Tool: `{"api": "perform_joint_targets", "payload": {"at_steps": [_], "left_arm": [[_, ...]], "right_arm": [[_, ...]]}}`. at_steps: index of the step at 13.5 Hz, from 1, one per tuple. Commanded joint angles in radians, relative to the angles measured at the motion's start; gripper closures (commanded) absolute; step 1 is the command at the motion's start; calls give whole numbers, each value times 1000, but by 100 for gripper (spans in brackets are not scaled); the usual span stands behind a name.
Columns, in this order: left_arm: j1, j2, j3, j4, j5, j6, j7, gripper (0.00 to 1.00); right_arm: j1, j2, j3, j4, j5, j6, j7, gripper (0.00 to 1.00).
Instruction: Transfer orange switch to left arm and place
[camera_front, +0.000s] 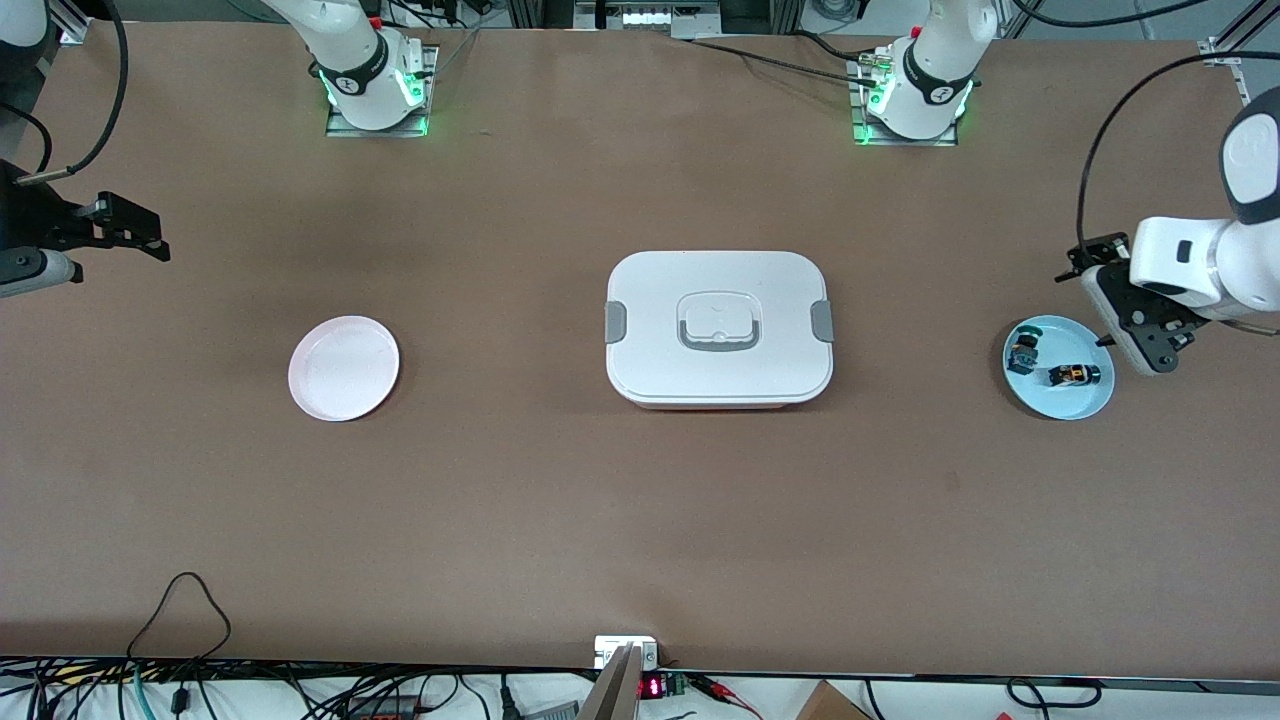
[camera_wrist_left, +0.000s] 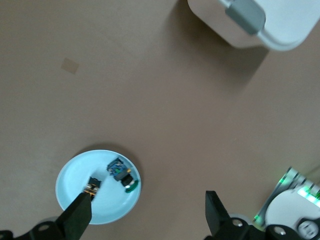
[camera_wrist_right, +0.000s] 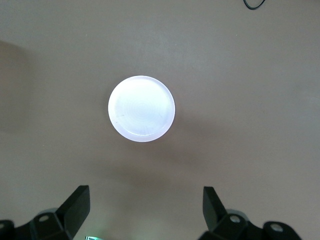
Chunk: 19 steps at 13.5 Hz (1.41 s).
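Orange switch (camera_front: 1075, 375) lies on blue plate (camera_front: 1035, 395) beside a green-blue switch (camera_front: 1023, 350), toward the left arm's end; white box (camera_front: 718, 328) mid-table; left gripper (camera_front: 1150, 345) hangs beside that plate, fingers apart, empty; right gripper (camera_front: 125, 232) waits near pink plate (camera_front: 343, 367), fingers apart.

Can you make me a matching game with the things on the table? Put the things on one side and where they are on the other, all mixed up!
Things:
1. orange switch
2. box
3. pink plate
4. left end effector

Places:
A. middle of the table
B. on the blue plate
C. up in the air by the blue plate's edge, open
D. toward the right arm's end, nothing on it

Pairs: 1-B, 2-A, 3-D, 4-C
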<state>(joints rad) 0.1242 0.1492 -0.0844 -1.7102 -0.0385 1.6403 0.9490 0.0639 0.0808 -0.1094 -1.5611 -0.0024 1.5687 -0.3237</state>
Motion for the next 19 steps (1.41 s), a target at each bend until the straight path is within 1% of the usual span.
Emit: {"api": "perform_joint_targets", "payload": {"at_steps": [1, 3, 5, 6, 9, 12, 14, 15, 17, 19], "left_arm": [[-63, -62, 9, 0, 2, -56, -288, 0], [-101, -79, 11, 20, 2, -56, -515, 0], [-107, -77, 21, 47, -3, -59, -681, 0], [-107, -77, 49, 50, -11, -57, -744, 0], [-109, -97, 75, 69, -9, -57, -829, 0], [-107, -131, 97, 54, -12, -65, -889, 0], [-107, -142, 91, 46, -14, -62, -927, 0], [-107, -157, 86, 29, -14, -57, -934, 0], [-104, -198, 86, -34, -14, -18, -935, 0], [-103, -211, 83, -60, -14, -7, -935, 0]], "right_arm": [[-7, -6, 2, 0, 4, -1, -14, 0], [-7, -7, 2, 0, 4, -1, -14, 0], [-6, -6, 2, 0, 4, 1, -14, 0], [-6, -6, 2, 0, 4, 1, -14, 0], [-6, -6, 2, 0, 5, 2, -14, 0], [-7, -6, 2, 0, 5, 2, -14, 0], [-7, -6, 2, 0, 7, 2, -14, 0], [-6, -6, 2, 0, 5, 2, -14, 0], [-7, -6, 2, 0, 7, 2, -14, 0], [-7, -6, 2, 0, 7, 2, -14, 0]]}}
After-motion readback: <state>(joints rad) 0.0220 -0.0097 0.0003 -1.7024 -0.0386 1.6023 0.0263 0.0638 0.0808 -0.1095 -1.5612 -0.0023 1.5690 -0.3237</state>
